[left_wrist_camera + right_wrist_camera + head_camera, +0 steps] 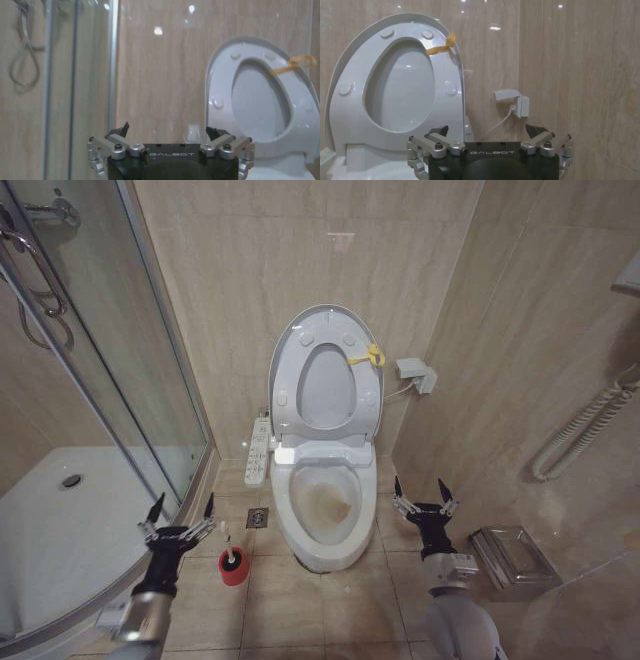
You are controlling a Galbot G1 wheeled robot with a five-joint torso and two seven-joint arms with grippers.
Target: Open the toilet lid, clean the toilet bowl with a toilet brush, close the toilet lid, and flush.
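We see the toilet lid already raised, standing upright against the back wall with the ring seat folded up against it and a yellow tie on the seat's rim. The toilet bowl lies open before us, brownish staining on its inner surface, its long axis running from the wall toward us. The button panel sits on its left side.

Our left gripper hovers well above the floor, between the shower tray and the bowl, its fingers spread wide and holding nothing. Our right gripper hangs on the other side of the bowl, near the metal bin, its fingers likewise splayed open and empty.

The toilet brush stands on the tiled floor in its red holder, just beside the bowl's left flank and near the floor drain. Its thin white handle rises roughly upright out of the cup. The relation that matters to us is this: the brush lies just to the right of our left gripper and a little nearer to our base, lower than the fingers, while the bowl stands between the brush and our right gripper. We judge the left arm the nearer one, and, the lid being open, taking the brush the step in hand, with the fingers closing across the upright handle from the side
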